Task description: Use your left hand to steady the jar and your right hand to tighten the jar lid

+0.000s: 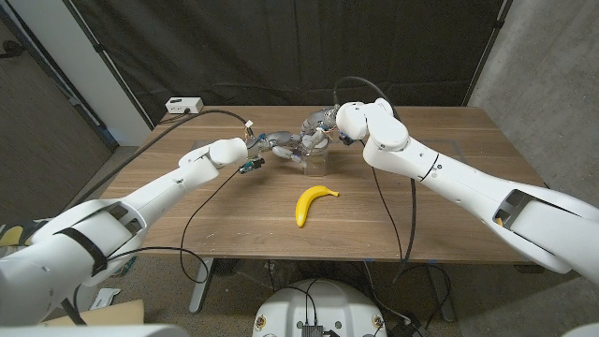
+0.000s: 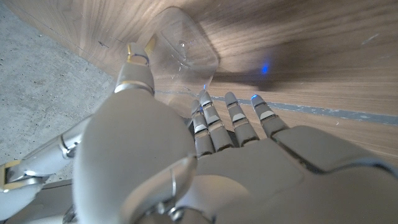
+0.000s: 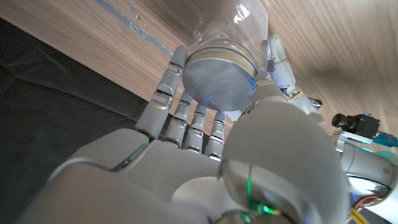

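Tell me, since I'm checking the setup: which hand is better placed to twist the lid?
The right hand: its fingers ring the lid, while the left hand holds the jar.

One clear jar is counted on one wooden table, and one metal lid is seen on that jar. One yellow banana is recorded on the table nearer the robot. Two robot hands are counted at the jar, the left hand and the right hand. One white box is noted at the table's far left corner. Black cables are seen trailing across the table and over its front edge; their number cannot be told with certainty
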